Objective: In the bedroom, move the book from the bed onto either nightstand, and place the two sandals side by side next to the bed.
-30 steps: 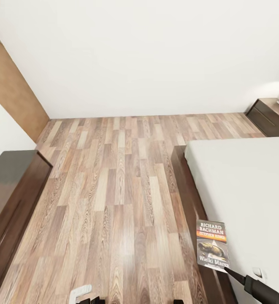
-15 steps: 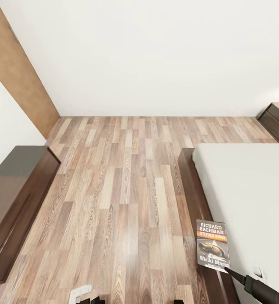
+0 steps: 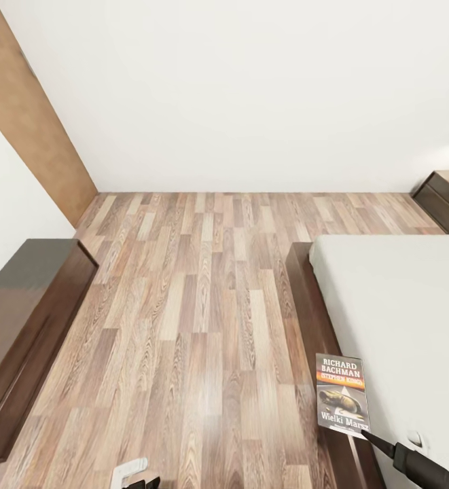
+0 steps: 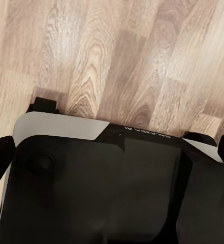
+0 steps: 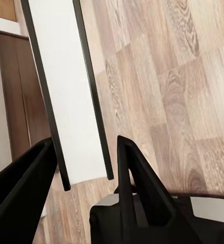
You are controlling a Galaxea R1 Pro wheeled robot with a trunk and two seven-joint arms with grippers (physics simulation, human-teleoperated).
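Book (image 3: pixel 342 395) is held upright at the lower right of the head view, above the edge of the bed (image 3: pixel 401 305), clamped at its lower corner by the right gripper (image 3: pixel 368 435). Left gripper is open and empty. Nightstand (image 3: pixel 448 198) stands at the far right.

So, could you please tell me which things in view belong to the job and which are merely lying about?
Job:
- book, held by the right gripper
- bed
- nightstand

Lying about:
- long dark cabinet
- wooden door
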